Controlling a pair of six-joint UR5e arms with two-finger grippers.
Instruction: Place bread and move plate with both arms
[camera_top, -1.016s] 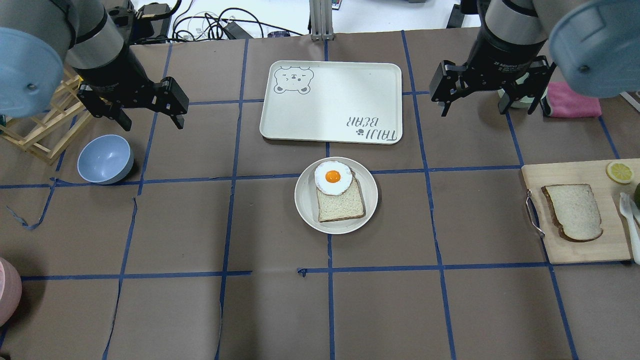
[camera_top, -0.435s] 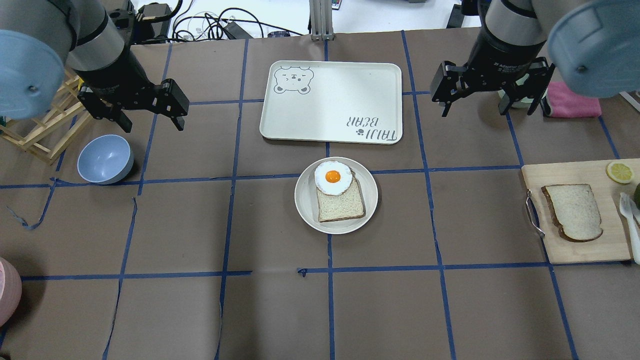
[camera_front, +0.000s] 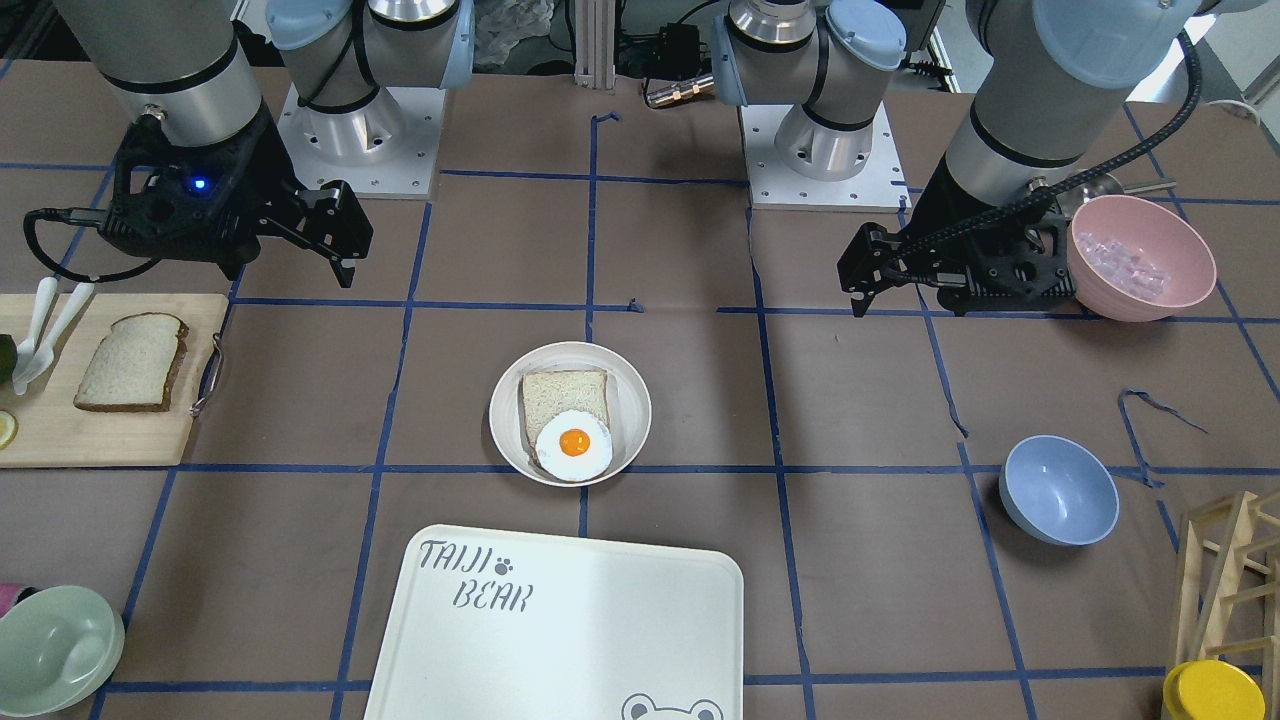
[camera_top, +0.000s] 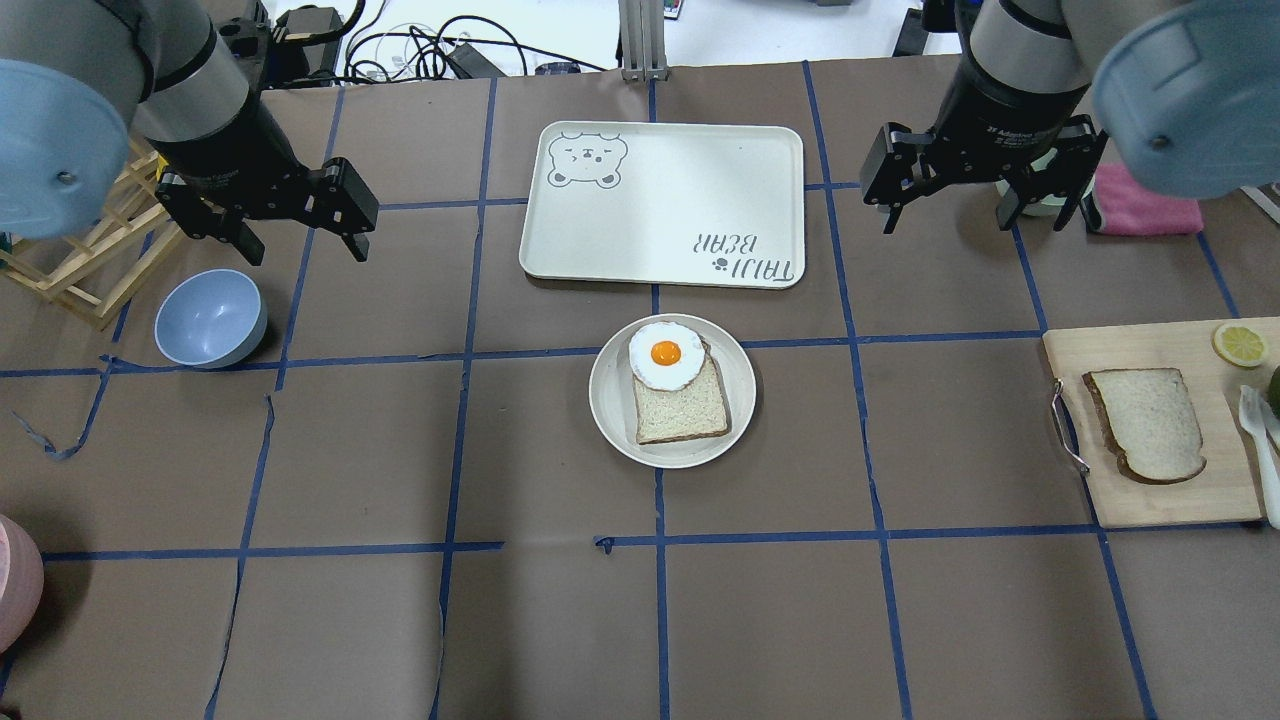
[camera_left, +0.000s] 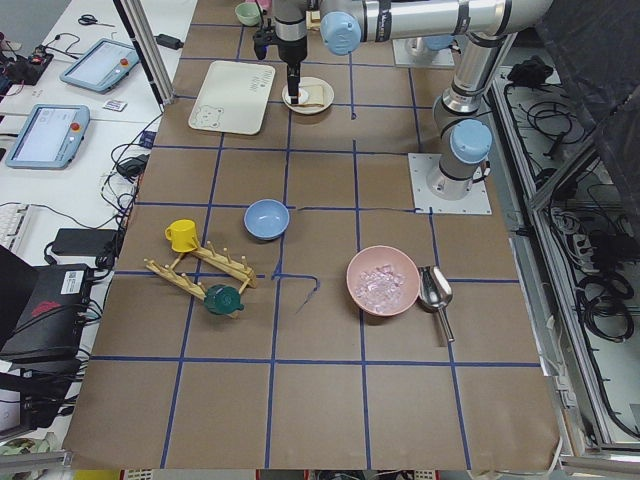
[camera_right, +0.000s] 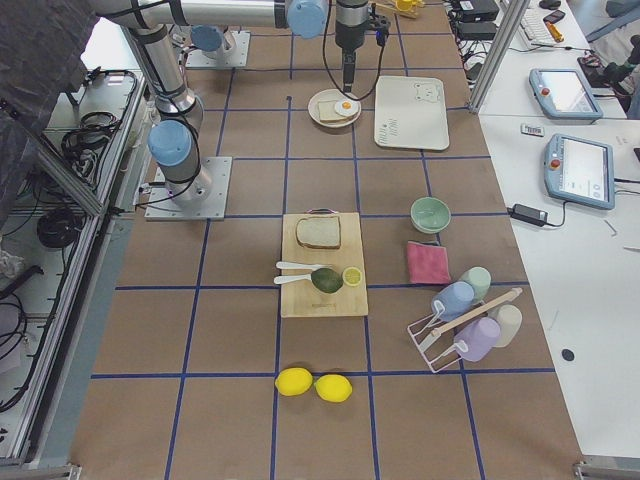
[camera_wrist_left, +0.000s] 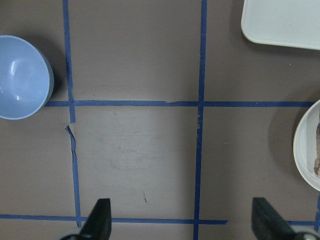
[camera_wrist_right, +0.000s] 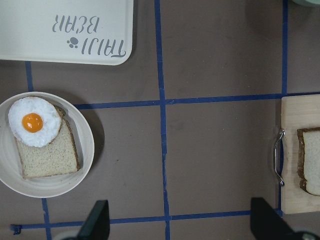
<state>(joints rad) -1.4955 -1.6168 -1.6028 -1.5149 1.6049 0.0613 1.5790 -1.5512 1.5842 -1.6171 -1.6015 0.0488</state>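
Both grippers are wide open and holding nothing. Left gripper (camera_top: 303, 243) hangs up in the air well off to the robot's left of the plate (camera_top: 612, 405), and its wrist cam shows only bare brown table paper between the fingertips. Right gripper (camera_top: 978, 225) does the same well off to the robot's right of the plate, jaws spread, nothing between them either.

The plate sits flat on the table about midway between the two arms. It's got the squarer pale slice (camera_top: 685, 412) lying on it, with a fried egg (camera_top: 666, 355) on that slice's far end, overhanging the edge a bit.

The bread (camera_top: 1145, 425), the dark-crusted one, is not on the plate. It lies flat on a wooden cutting board (camera_top: 1160, 500) way out to the robot's right of the plate, well apart from it and from both grippers.

TAIJI BEAR tray (camera_top: 660, 200) lies just past the plate on the side away from the robot, near but not touching. A blue bowl (camera_top: 210, 318) stands well off to the robot's left of the plate
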